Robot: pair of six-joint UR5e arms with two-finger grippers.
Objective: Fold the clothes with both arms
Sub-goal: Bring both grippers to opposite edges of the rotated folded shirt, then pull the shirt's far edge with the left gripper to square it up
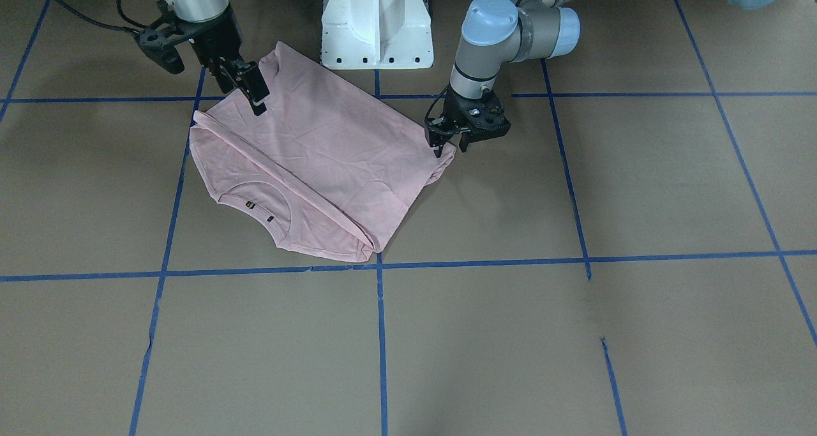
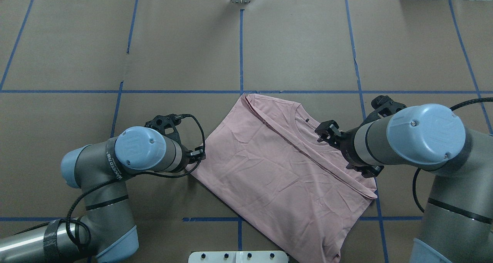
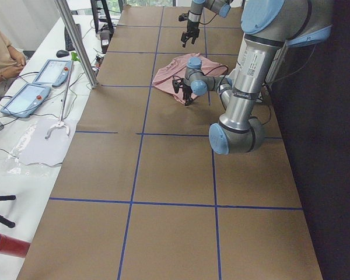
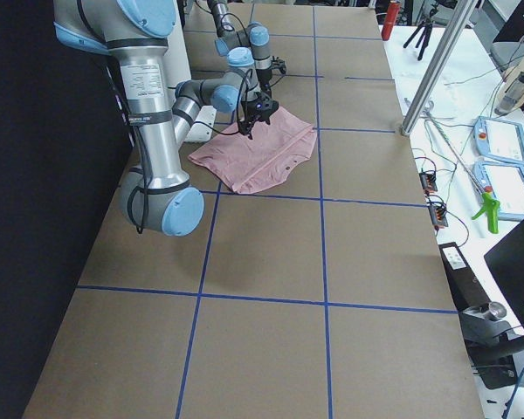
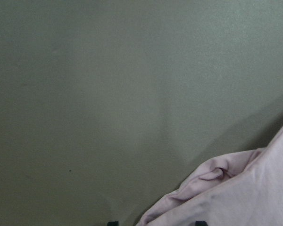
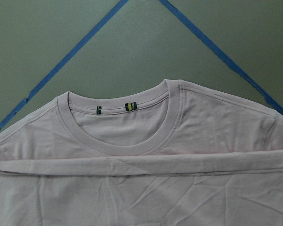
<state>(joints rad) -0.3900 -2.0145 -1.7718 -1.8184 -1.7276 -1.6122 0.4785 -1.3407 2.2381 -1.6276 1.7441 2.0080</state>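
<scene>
the half-folded shirt (image 2: pixel 277 166) lies on the table (image 2: pixel 308 43), one corner just under the spread left gripper (image 1: pixel 449 150), likely so it can pinch there for the next fold. the right gripper (image 1: pixel 257 101) hovers over the shirt; it is spread.

Brown table (image 2: pixel 300 43) gridded in blue tape (image 2: pixel 241 51) fills the scene, and from the left-end camera, at nine o'clock, a white side table (image 3: pixel 41 146) carries two tablets (image 3: pixel 24 99) beside a metal pole (image 3: pixel 77 44).
</scene>
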